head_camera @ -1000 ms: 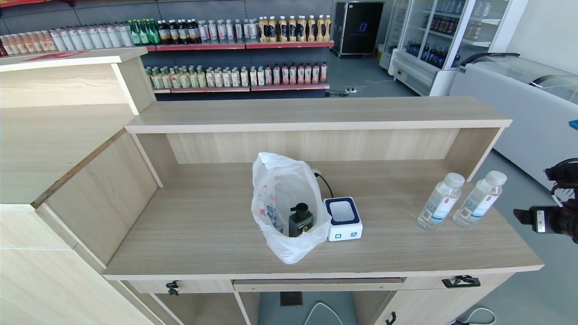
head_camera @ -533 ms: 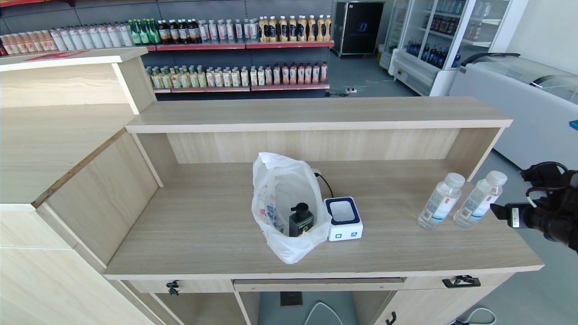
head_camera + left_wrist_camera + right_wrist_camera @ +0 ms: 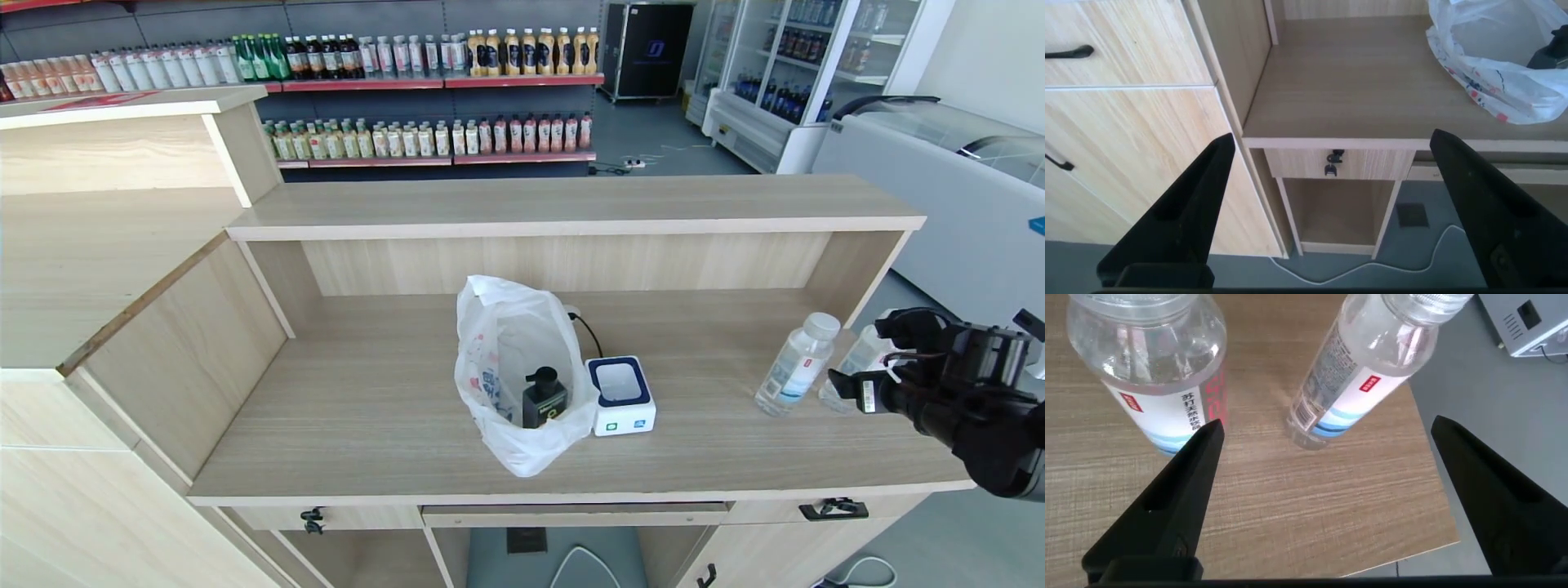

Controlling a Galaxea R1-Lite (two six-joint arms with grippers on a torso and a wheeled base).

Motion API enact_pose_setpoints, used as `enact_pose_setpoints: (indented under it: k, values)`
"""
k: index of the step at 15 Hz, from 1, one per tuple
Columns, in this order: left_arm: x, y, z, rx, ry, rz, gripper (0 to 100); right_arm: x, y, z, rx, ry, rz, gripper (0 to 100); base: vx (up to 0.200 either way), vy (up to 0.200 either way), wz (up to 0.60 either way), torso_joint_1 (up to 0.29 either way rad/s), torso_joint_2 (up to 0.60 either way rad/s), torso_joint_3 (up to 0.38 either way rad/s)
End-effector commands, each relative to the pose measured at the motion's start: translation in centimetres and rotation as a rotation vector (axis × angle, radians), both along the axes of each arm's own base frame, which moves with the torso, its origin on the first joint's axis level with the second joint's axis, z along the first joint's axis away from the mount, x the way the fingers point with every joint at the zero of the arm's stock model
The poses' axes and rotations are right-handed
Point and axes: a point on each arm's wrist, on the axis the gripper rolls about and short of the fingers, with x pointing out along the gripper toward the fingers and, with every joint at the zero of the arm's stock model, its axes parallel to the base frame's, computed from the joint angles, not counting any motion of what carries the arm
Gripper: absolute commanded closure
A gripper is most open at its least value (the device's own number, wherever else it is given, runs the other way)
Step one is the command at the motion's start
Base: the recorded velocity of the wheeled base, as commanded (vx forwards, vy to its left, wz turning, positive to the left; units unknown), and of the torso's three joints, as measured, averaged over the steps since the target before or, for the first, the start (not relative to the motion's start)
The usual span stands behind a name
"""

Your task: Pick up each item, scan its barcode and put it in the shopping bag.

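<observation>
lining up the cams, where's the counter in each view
Head view: counter across the middle, bag at its centre, bottles at its right end.
Left wrist view: counter under the bag, seen from its left front.
Right wrist view: counter under the bottles, close up.
Shared landmark: the counter's pale wood top; the bag ties head to left wrist, the bottles head to right wrist.

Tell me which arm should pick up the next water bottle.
Right. The right gripper is open right at the two water bottles on the counter's right end. The left gripper is off the counter's front left corner, left of the shopping bag.
</observation>
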Motion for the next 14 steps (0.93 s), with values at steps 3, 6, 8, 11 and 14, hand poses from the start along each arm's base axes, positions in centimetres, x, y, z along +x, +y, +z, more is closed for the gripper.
enact_pose_setpoints:
  k: [3, 6, 8, 11, 14]
  values:
    - [0.0, 0.0, 0.0, 0.0, 0.0, 0.001, 0, 1.2, 1.1, -2.4, 0.006, 0.026, 0.037, 0, 0.0, 0.0, 0.0, 0.0, 0.0, 0.0]
    - [0.0, 0.0, 0.0, 0.0, 0.0, 0.001, 0, 1.8, 1.3, -3.3, 0.002, 0.008, 0.046, 0, 0.0, 0.0, 0.0, 0.0, 0.0, 0.0]
    - [0.0, 0.0, 0.0, 0.0, 0.0, 0.001, 0, 2.3, 1.6, -3.5, -0.001, -0.017, 0.058, 0, 0.0, 0.0, 0.0, 0.0, 0.0, 0.0]
    - [0.0, 0.0, 0.0, 0.0, 0.0, 0.001, 0, 2.4, 2.0, -3.4, 0.003, -0.026, 0.083, 0, 0.0, 0.0, 0.0, 0.0, 0.0, 0.0]
    - [0.0, 0.0, 0.0, 0.0, 0.0, 0.001, 0, 2.3, 2.5, -2.9, 0.015, -0.034, 0.128, 0, 0.0, 0.0, 0.0, 0.0, 0.0, 0.0]
